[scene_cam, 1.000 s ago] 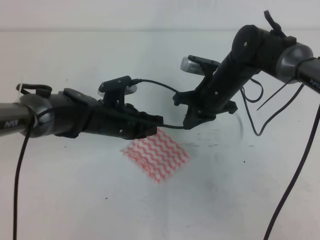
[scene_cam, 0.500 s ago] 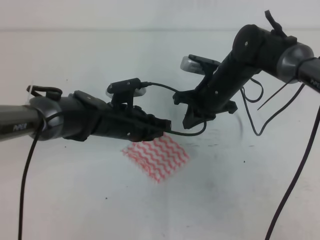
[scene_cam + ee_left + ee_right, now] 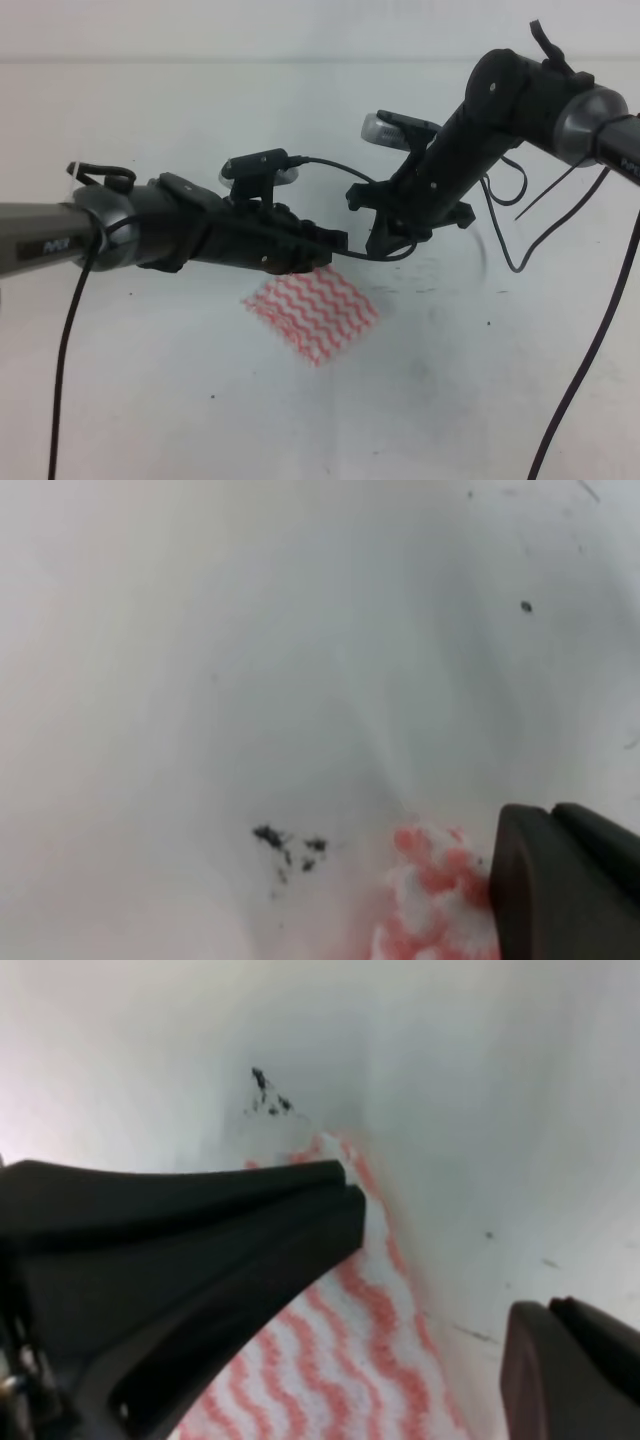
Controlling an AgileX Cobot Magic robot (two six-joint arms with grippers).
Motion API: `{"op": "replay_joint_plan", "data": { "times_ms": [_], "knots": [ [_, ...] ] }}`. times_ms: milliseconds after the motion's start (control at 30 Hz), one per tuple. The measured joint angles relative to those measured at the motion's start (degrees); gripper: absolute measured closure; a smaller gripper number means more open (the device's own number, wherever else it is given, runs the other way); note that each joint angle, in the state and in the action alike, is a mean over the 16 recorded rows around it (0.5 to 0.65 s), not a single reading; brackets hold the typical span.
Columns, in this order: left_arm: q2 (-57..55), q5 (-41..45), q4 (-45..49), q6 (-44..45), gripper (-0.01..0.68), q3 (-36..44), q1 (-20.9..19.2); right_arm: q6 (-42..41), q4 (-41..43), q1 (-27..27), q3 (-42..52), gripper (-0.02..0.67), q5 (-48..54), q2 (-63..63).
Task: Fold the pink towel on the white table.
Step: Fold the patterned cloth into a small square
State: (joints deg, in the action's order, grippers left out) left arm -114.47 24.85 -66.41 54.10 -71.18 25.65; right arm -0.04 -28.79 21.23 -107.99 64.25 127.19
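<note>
The pink towel (image 3: 315, 315) lies flat on the white table (image 3: 450, 400) as a small diamond with wavy stripes. My left gripper (image 3: 335, 248) reaches in from the left and hovers at the towel's far corner. In the left wrist view that corner (image 3: 425, 900) lies bare beside one finger (image 3: 565, 885), with nothing clamped. My right gripper (image 3: 388, 240) hangs just right of it, over the same corner. The right wrist view shows the towel (image 3: 350, 1360), one right fingertip (image 3: 570, 1370), and the left gripper's dark finger (image 3: 200, 1250) touching the corner.
Black cables hang from the right arm (image 3: 600, 330) and the left arm (image 3: 60, 350). Dark specks (image 3: 285, 845) mark the table just beyond the towel's corner. The table's far edge (image 3: 300, 60) runs across the top.
My left arm has reached further right, its tip moving over the towel's far corner toward the right gripper. The right arm and the towel have hardly moved.
</note>
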Motion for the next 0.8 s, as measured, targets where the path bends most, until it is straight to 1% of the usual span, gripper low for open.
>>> {"op": "replay_joint_plan", "data": {
  "times_ms": [300,800],
  "knots": [
    [0.03,2.4,2.59,-1.27,0.68,-1.3,0.0,0.0,0.12,-0.79,-0.01,0.667,0.51,-0.05],
    [0.7,4.43,18.17,-15.05,0.678,-1.51,0.01,-0.43,-1.6,-1.57,0.01,0.667,1.62,0.05]
  ]
}}
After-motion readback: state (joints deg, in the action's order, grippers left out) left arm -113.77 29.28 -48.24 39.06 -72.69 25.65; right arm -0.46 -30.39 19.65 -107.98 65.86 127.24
